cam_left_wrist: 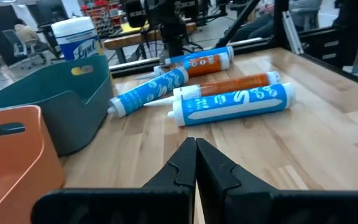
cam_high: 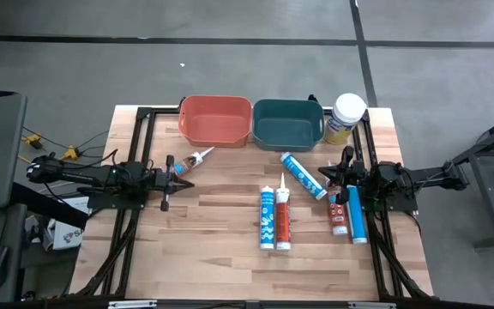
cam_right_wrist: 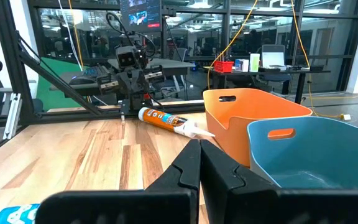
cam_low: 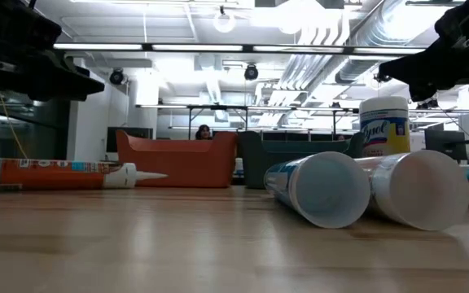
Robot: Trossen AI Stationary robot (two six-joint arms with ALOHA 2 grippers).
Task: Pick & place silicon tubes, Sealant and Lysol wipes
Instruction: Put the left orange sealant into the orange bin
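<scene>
The Lysol wipes stand upright at the far right, beside the teal bin. An orange-and-white tube lies on its side near the orange bin. At mid-table lie a slanted blue tube, a second blue tube and an orange tube. A red tube and a blue tube lie under my right arm. My left gripper is shut and empty at the table's left. My right gripper, at the right, is shut and empty as well.
The two bins stand side by side along the far edge, orange on the left, teal on the right. Black frame rails run along the table's left, right and far sides. Bare wood lies between the arms toward the near edge.
</scene>
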